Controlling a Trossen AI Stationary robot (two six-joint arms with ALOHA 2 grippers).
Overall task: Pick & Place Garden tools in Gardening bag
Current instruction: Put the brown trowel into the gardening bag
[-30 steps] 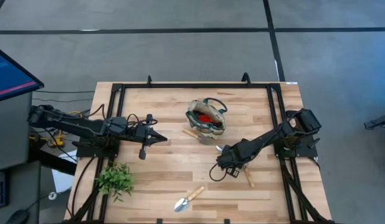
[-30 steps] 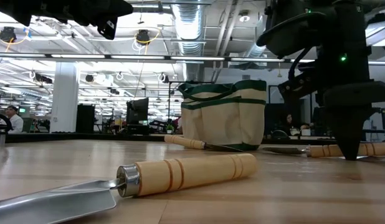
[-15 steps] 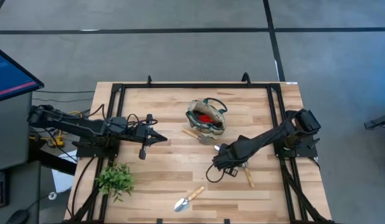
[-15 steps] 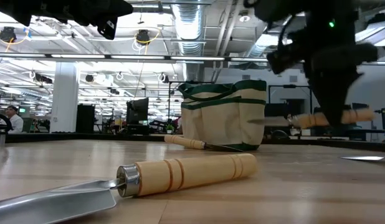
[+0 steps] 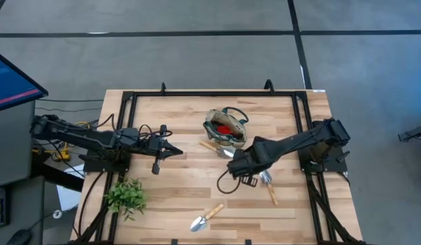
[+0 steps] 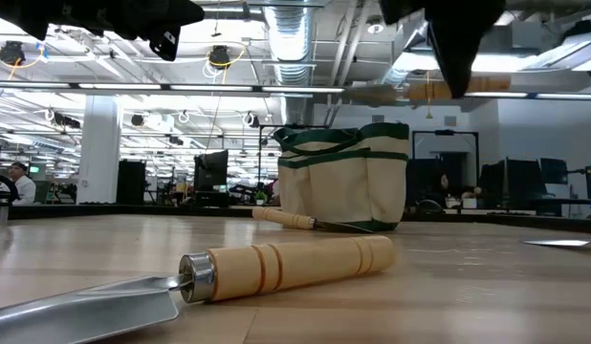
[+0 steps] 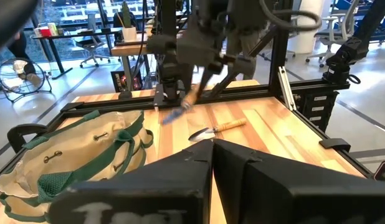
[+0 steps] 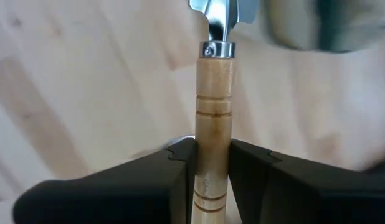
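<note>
While the right gripper (image 5: 239,167) hangs above the middle of the counter (image 5: 183,184), just in front of the gardening bag (image 5: 225,129), its two fingers (image 8: 152,180) are clamped on the light wooden handle of one trowel (image 8: 214,124), lifted clear of the wood. Trowels with wooden handles, counted in the high view: four. One is the held trowel; one lies near the counter's front edge, the front trowel (image 5: 206,218), silver blade toward the front-left; one, the bag-side trowel (image 5: 210,146), lies flat with its head against the bag's base; one, the right-hand trowel (image 5: 270,188), lies just right of the right gripper, partly under the arm. Gardening bags: one, beige with dark green trim, standing upright behind the counter's centre, a red tool (image 5: 225,128) showing inside its open mouth. Plants: one leafy green plant (image 5: 126,196) at the front-left corner. Arms: two. The left gripper (image 5: 171,152) waits above the left half of the counter, well apart from the bag, its dark fingers (image 7: 180,180) pressed together and carrying nothing.
</note>
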